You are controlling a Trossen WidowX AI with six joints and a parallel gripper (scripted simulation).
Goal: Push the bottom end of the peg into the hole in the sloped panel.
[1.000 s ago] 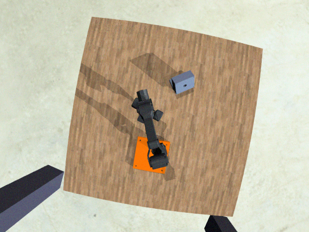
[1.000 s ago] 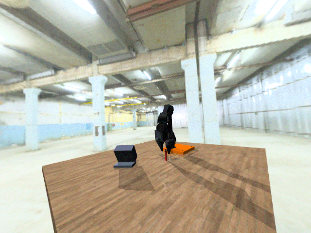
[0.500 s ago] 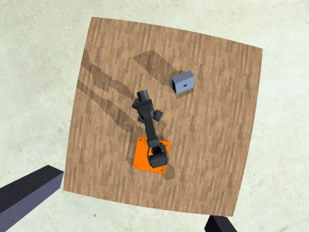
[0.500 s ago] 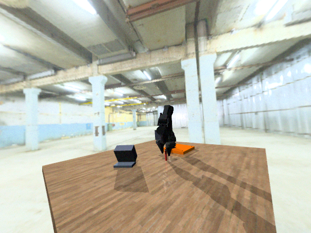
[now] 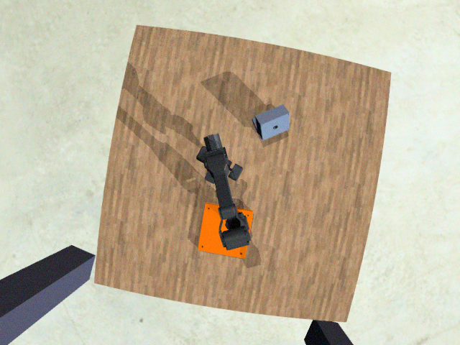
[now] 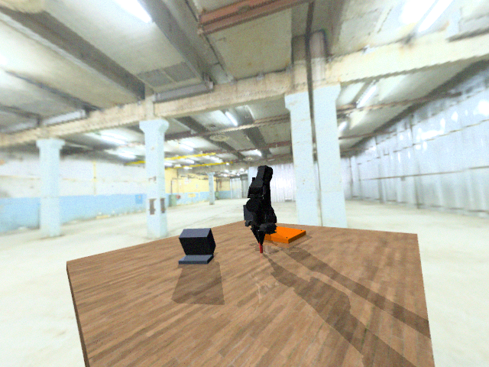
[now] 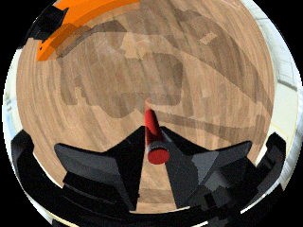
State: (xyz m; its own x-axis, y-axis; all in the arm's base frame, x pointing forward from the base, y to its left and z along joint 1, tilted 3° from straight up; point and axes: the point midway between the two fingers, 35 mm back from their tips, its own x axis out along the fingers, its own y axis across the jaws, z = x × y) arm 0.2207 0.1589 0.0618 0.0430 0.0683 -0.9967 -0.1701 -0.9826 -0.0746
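I see the small red cylindrical peg (image 7: 154, 139) standing upright on the brown wood-plank table (image 5: 315, 208), its round top face toward my wrist camera. The black parallel-jaw gripper (image 7: 154, 165) is clamped on it: both dark fingers press against the peg's sides just below its top. In the exterior view only the lower tip of the peg (image 6: 260, 248) shows beneath the gripper (image 6: 260, 237); its upper part is hidden by the fingers, and I cannot tell from there whether its foot touches the wood. From the top camera the peg is hidden entirely under the dark grey arm (image 5: 222, 185).

The grey-blue sloped panel block (image 5: 272, 121) sits well apart from the gripper, at about two o'clock from it in the top view. Its single small dark hole (image 5: 275, 126) is visible there, but too small for me to make out its shape. In the exterior view the panel block (image 6: 196, 245) shows only its dark back and its base plate, so the hole is out of sight.

The flat orange square base plate (image 5: 211, 237) lies at six o'clock from the gripper in the top view, partly covered by the arm's shoulder. In the wrist view its corner (image 7: 89, 9) appears at eleven o'clock, cut off by the round lens edge.

Two dark blue-black beams (image 5: 37, 285) are cropped at the bottom frame edge.
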